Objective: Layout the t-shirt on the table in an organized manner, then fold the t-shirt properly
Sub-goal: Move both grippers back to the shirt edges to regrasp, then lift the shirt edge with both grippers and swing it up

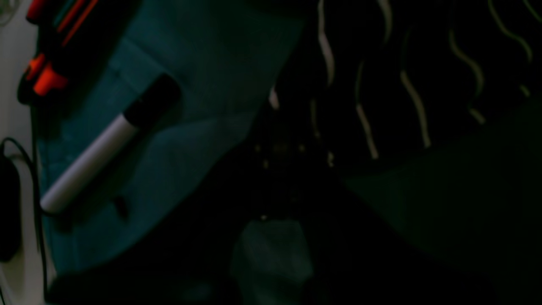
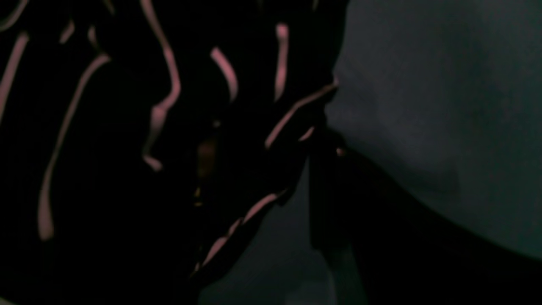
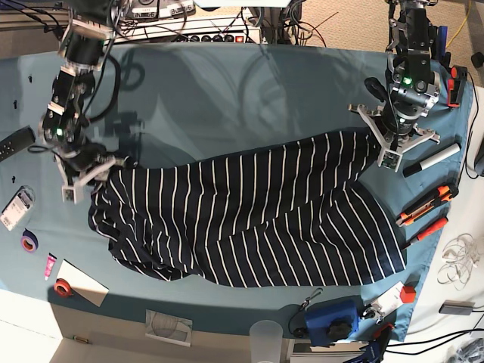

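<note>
The wide table (image 3: 227, 98) under its plain teal-blue cloth fills most of what I see from above. Across its middle lies the soft dark navy t-shirt (image 3: 249, 219) with thin white stripes, spread lengthwise but rumpled, its one end bunched under my right arm and the other drawn up toward my left.

My left gripper (image 3: 387, 151) is down at the shirt's upper corner, on the right side of the base view, with its jaws pinched together on the striped fabric there. From my left wrist the cloth hangs in dark wavy folds (image 1: 402, 93) at the upper right of the camera's view. My right gripper (image 3: 89, 175) sits at the opposite end of the t-shirt with its jaws about half open and closing. The wrist view there is so dark that I cannot tell whether any fabric lies between them, only that the striped folds (image 2: 161, 106) crowd against it.

Clutter rings the shirt. Beside my left gripper a white marker with a black cap (image 3: 431, 160) lies on the cloth, apart from the garment's edge, and two orange-and-black hand tools (image 3: 425, 206) lie further along that side. At the near edge a blue boxy device (image 3: 333, 318) and a clear plastic cup (image 3: 265, 336) stand just past the hem. Near my right arm lie a black remote (image 3: 15, 144), a purple tape roll (image 3: 29, 243) and a red tape roll (image 3: 63, 287).
</note>
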You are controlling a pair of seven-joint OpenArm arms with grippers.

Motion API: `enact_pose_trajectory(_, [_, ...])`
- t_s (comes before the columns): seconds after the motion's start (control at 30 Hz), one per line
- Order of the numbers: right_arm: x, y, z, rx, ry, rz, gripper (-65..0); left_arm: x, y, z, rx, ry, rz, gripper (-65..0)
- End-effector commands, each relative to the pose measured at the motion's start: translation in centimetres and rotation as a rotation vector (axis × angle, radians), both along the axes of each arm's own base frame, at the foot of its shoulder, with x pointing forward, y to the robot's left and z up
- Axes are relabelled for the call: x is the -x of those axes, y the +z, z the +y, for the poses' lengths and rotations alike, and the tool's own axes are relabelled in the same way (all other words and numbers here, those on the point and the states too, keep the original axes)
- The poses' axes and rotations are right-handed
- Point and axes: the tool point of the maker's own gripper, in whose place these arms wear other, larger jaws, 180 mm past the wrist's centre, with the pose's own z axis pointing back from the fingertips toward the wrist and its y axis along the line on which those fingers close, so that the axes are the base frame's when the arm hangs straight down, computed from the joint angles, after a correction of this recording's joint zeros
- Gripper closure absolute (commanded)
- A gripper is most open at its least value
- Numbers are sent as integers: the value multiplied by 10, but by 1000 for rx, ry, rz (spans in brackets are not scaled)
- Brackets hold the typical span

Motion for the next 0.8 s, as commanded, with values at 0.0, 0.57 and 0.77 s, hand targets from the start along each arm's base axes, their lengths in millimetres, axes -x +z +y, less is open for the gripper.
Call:
enact_pose_trajectory(0.0, [3,-2,-6,21,-6,67,-204,-5,8,3,-14,1,-26,0])
enact_pose_trajectory(0.57, [-27,180,14,-63,144,-421,0,-5,108,-33,94,-39,-243,0])
enact_pose_trajectory(0.77, [-4,211,0,-204,174,-557,0,11,116,-20,69,-5,-254,0])
